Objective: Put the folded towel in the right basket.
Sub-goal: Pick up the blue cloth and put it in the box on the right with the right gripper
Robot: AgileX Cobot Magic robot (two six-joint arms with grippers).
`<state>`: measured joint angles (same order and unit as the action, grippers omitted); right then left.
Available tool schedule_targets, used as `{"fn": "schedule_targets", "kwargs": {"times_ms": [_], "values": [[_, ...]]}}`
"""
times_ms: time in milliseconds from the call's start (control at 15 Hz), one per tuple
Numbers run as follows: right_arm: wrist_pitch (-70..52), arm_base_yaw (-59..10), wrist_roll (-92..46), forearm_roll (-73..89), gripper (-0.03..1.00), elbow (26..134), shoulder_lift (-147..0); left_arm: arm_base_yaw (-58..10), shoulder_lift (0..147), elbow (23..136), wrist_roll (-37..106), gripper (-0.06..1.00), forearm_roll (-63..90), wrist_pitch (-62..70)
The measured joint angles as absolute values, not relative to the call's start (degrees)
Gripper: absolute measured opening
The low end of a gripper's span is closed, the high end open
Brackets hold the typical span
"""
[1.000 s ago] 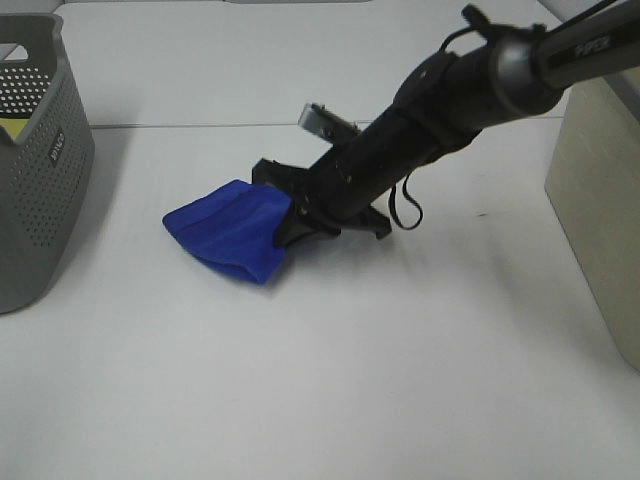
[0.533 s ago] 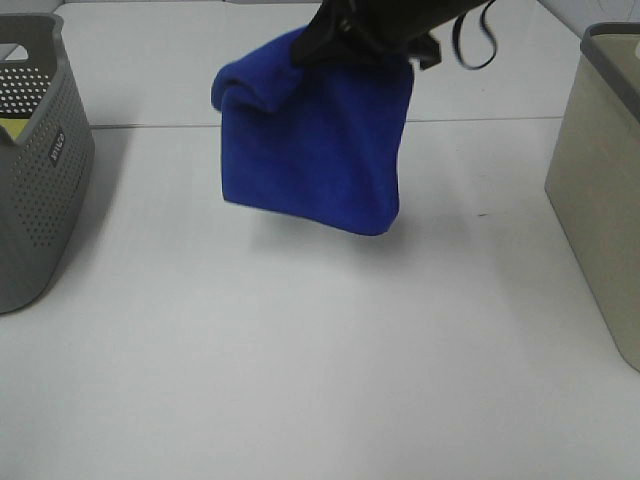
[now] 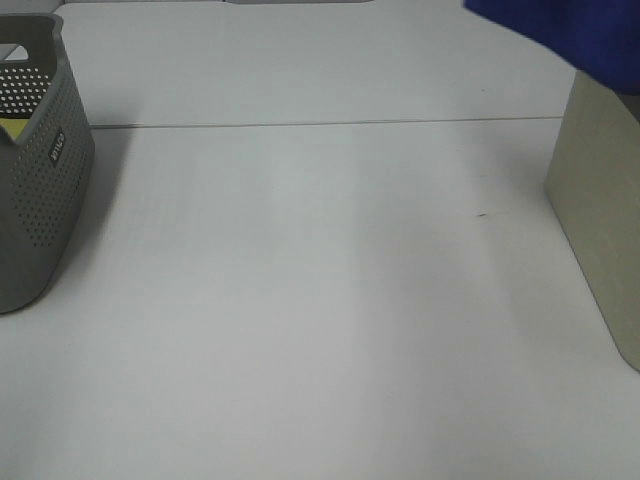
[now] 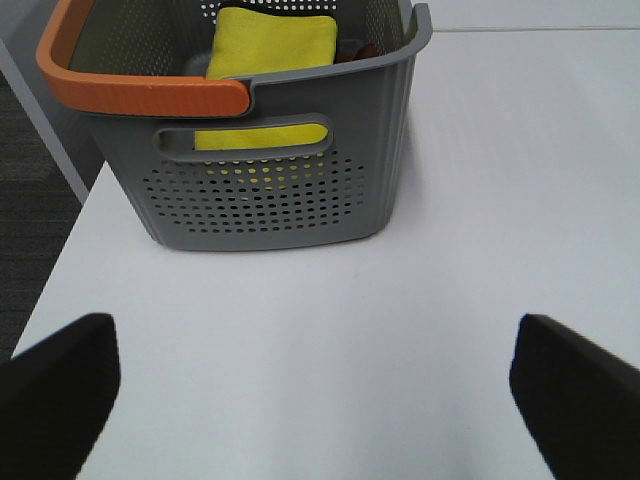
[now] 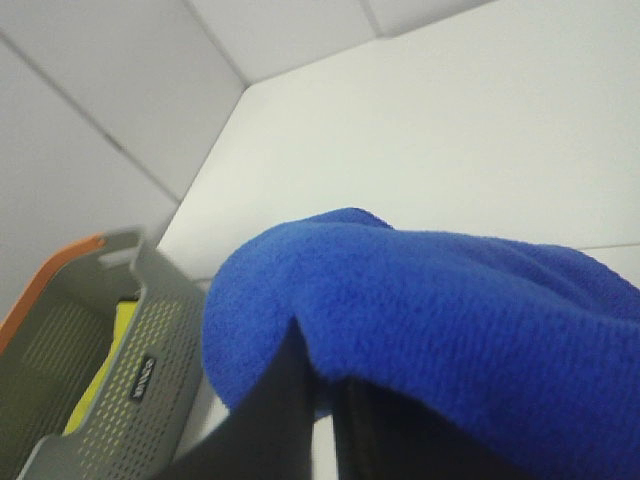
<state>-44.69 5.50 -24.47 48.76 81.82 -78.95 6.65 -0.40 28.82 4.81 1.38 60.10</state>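
Towel transfer, mid-carry. A second ago the blue towel [image 3: 575,28] lay on the table [image 3: 320,300], well apart from the right basket [image 3: 600,220]. Half a second ago it hung in the air, still short of the basket. Now only its lower edge shows in the high view, right at the basket's top rim and on the side facing the table. The stretch of table where the towel lay is bare.

Right gripper [image 5: 318,400]: dark fingers [image 5: 275,425] closed on a fold of the towel, with cloth bunched over them. The grip looks firm. The arm itself is out of the high view.

Left gripper [image 4: 315,385]: fingers spread wide, holding nothing, and parked far from the right basket. It faces the left basket [image 4: 270,200], which holds a yellow cloth [image 4: 275,40].

Judgement: pick-up and lift are done and the carry is nearly done. I cannot tell from these views whether the towel is over the basket's opening or just short of the rim. What remains is to get it clear over the rim, lower it and let go. Risk: the hanging cloth could catch on the rim.
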Motion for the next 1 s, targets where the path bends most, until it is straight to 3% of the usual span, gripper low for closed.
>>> {"fn": "schedule_targets", "kwargs": {"times_ms": [200,333,667,1000], "values": [[-47.4,18.4,-24.5,48.7,0.04,81.4,-77.5,6.6,-0.4,28.8,4.8,0.99,1.4,60.1],[-46.7,22.9,-24.5,48.6,0.04,78.0,-77.5,6.6,-0.4,28.8,4.8,0.99,1.4,60.1],[-31.1,24.2,-24.5,49.3,0.04,59.6,-79.6,6.6,-0.4,28.8,4.8,0.99,1.4,60.1],[-30.5,24.2,-25.4,49.4,0.04,50.1,-85.4,6.6,-0.4,28.8,4.8,0.99,1.4,60.1]]}}
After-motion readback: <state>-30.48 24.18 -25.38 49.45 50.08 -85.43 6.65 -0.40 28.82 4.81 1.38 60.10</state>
